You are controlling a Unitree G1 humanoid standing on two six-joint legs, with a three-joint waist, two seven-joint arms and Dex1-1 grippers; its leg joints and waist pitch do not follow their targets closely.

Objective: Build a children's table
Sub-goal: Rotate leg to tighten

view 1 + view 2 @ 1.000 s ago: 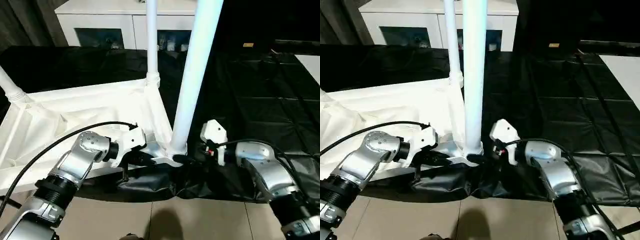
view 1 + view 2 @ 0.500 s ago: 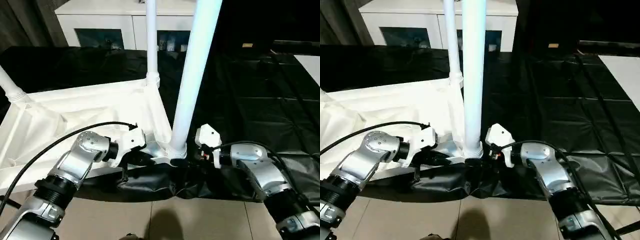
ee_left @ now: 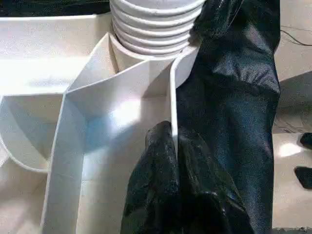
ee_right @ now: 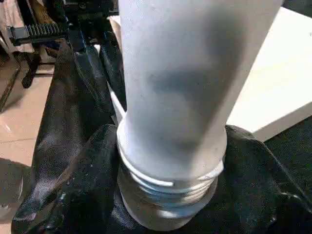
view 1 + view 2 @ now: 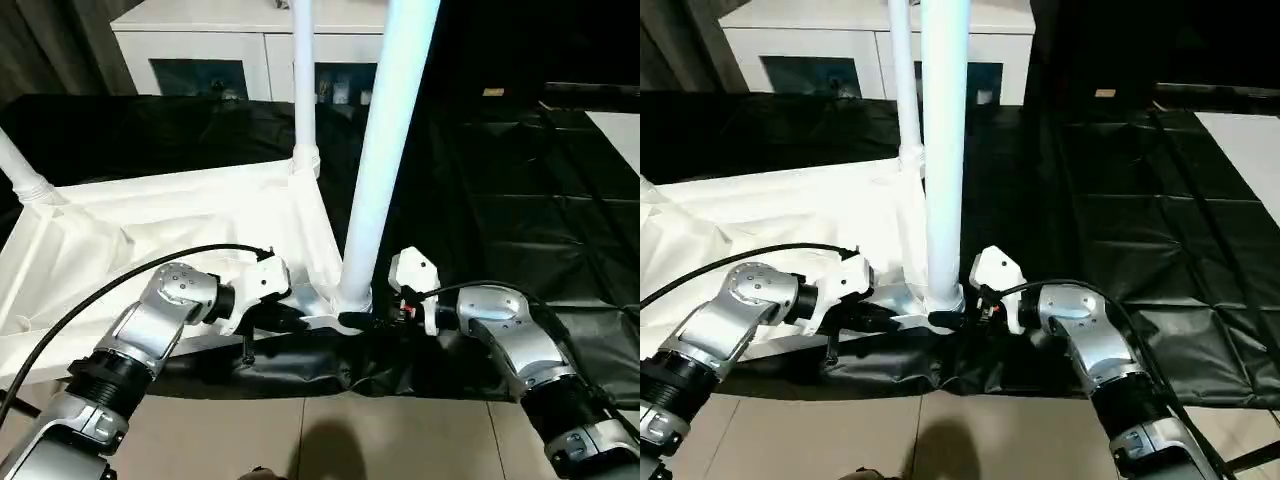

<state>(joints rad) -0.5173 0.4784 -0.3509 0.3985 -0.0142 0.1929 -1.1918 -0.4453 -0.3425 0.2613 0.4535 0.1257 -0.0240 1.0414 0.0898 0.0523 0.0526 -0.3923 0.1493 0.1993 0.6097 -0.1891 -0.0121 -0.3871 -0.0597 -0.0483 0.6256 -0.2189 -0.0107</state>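
- Left gripper [image 5: 300, 318]: jaws clenched on the thin rim wall of the tabletop [image 5: 150, 220], at the near corner socket [image 5: 330, 312]; the left wrist view is showing the black fingers [image 3: 161, 165] pinching that wall just below the leg's ribbed collar.
- Right gripper [image 5: 372, 320]: jaws sitting either side of the base of the near leg [image 5: 385, 140], black fingers [image 4: 87, 195] lying against its threaded end; cannot tell whether they are gripping it.
- Near leg is standing upright in the corner socket, ribbed collar partly showing above the socket.
- Tabletop is lying upside down, ribbed underside up, on the black-covered worktop [image 5: 520, 200], near corner at the worktop's front edge.
- Second leg [image 5: 303, 80] is standing upright in the far corner; a third leg [image 5: 20, 170] is leaning at far left.
- White cabinet [image 5: 230, 45] is sitting behind the worktop.
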